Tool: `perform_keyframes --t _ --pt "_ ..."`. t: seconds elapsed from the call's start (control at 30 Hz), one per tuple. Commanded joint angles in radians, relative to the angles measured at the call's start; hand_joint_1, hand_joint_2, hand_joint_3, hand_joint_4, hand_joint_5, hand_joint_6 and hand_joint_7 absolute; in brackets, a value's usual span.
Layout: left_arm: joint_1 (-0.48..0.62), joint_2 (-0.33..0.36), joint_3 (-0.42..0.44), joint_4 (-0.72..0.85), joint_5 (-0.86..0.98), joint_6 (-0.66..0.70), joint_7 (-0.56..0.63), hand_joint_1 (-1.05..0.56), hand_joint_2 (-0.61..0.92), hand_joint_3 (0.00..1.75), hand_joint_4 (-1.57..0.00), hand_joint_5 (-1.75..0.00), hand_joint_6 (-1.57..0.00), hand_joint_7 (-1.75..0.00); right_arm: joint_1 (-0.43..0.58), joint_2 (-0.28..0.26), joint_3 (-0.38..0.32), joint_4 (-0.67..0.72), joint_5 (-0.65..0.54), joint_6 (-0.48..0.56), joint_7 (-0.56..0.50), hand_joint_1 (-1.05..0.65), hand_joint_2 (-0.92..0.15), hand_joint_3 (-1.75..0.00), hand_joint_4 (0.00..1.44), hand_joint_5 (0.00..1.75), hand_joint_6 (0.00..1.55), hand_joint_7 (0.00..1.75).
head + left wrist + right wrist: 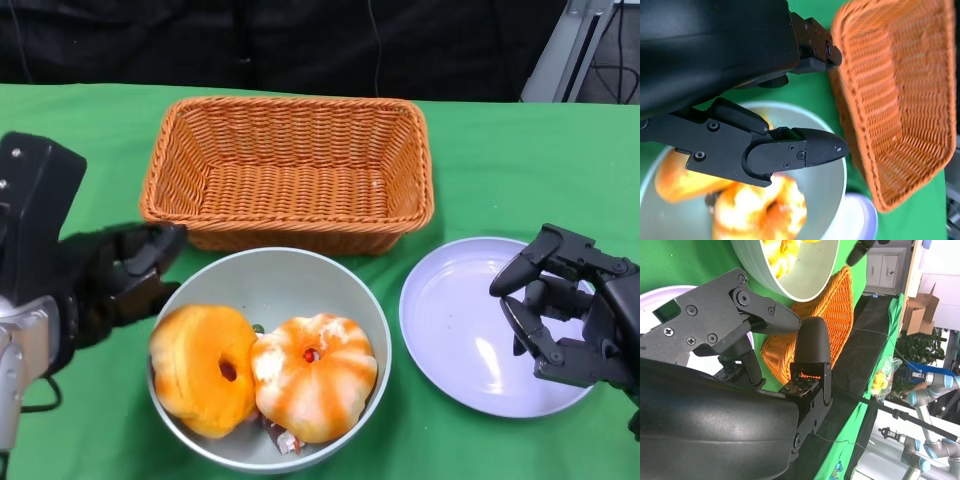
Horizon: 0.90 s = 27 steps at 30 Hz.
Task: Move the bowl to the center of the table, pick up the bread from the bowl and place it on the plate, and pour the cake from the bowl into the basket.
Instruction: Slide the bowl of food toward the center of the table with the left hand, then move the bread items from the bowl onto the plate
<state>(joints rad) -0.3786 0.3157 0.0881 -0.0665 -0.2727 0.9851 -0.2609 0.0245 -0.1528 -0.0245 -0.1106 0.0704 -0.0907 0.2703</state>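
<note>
Head view, bowl (pixel 372 310): grey, front-centre of green worktop (pixel 500 150), just in front of basket.
Head view, food: ring-shaped orange bread (pixel 203 368) on bowl's left side; orange-and-white striped cake (pixel 315 376) to its right, the two touching.
Head view, basket (pixel 290 170): woven orange, behind bowl, nothing in it.
Head view, plate (pixel 455 325): pale lilac, right of bowl, just beside it.
Head view, left robot hand (pixel 120 275): at bowl's left rim, fingers apart, holding nothing.
Head view, right robot hand (pixel 560 305): over plate's right part, fingers shut, nothing in it.
R wrist view: right robot hand's fingers (pixel 810 347) shut, no grasp; plate edge (pixel 660 295), bowl (pixel 810 282) w/ basket (pixel 832 305) beyond.
L wrist view: left robot hand's finger (pixel 805 150) over bowl (pixel 832 185), released; blurred food below it; basket (pixel 895 100) next to bowl; bit of plate (pixel 855 220).
</note>
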Motion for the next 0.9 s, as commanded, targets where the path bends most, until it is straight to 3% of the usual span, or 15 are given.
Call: perform_keyframes --t 0.03,0.23,0.4,0.67,0.9 --pt "0.020 0.031 -0.010 -0.011 0.047 -0.050 0.017 -0.70 0.92 0.47 -0.43 -0.07 -0.23 -0.01 0.006 -0.001 0.000 -0.002 0.013 0.004 0.000 -0.14 -0.63 -0.86 0.73 1.68 0.65 1.39" --pt "0.041 0.067 -0.011 0.000 0.087 -0.120 -0.003 -0.69 0.92 0.47 -0.44 -0.07 -0.23 -0.01 0.002 0.002 -0.001 0.010 0.017 0.000 0.003 -0.15 -0.62 -0.85 0.74 1.68 0.66 1.39" --pt "0.080 0.090 0.040 0.044 0.107 -0.257 -0.002 -0.71 0.92 0.40 -0.55 -0.12 -0.31 -0.04 0.001 -0.002 -0.002 0.011 0.012 0.001 0.003 -0.15 -0.62 -0.85 0.73 1.67 0.65 1.39" --pt "0.161 0.126 0.101 0.141 0.102 -0.574 -0.087 -0.72 0.92 0.30 -0.65 -0.15 -0.44 -0.07 0.001 -0.008 -0.007 0.016 0.012 -0.007 0.009 -0.16 -0.66 -0.77 0.73 1.66 0.66 1.38" --pt "0.207 0.090 0.200 0.256 0.048 -0.848 -0.112 -0.65 0.92 0.23 -0.72 -0.13 -0.53 -0.07 -0.007 -0.028 -0.020 0.026 0.031 -0.002 0.039 -0.12 -0.69 -0.74 0.74 1.63 0.66 1.35"
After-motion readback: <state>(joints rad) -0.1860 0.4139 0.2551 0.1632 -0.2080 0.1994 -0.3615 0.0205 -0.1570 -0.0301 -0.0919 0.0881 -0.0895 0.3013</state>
